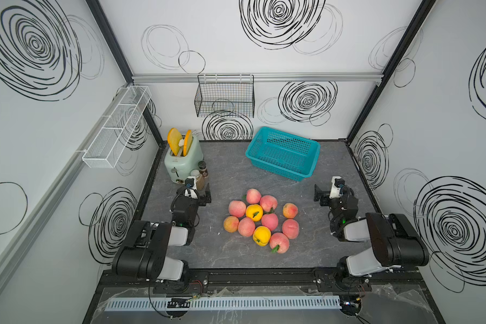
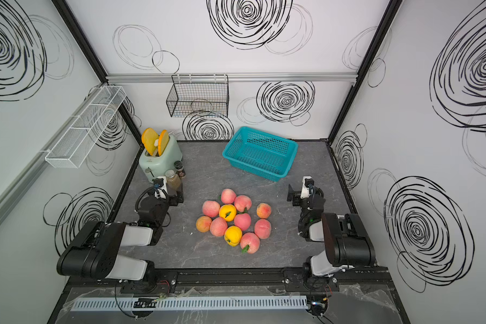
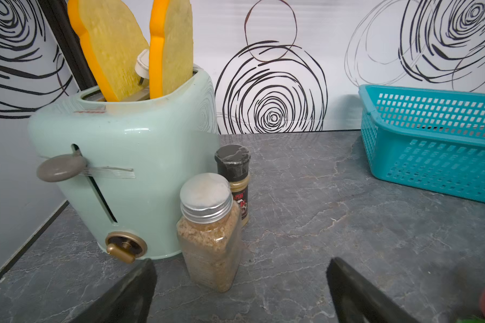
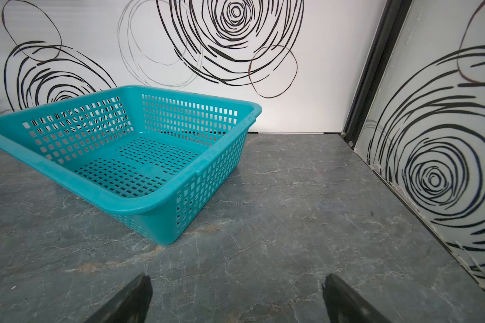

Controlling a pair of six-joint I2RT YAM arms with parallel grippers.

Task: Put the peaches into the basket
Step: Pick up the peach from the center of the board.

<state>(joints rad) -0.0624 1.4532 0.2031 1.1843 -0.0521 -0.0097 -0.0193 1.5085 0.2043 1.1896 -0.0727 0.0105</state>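
Judging by looks, the peaches (image 1: 270, 221) seem light, smooth and roll-prone: pinch across the widest middle. Left end effector (image 3: 240, 285) and right end effector (image 4: 237, 293) gape empty.

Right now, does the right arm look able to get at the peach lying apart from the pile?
Probably yes. The right tool is open and empty; that peach sits on the side of the pile nearest it, with only bare table between them. The tool faces away, though.
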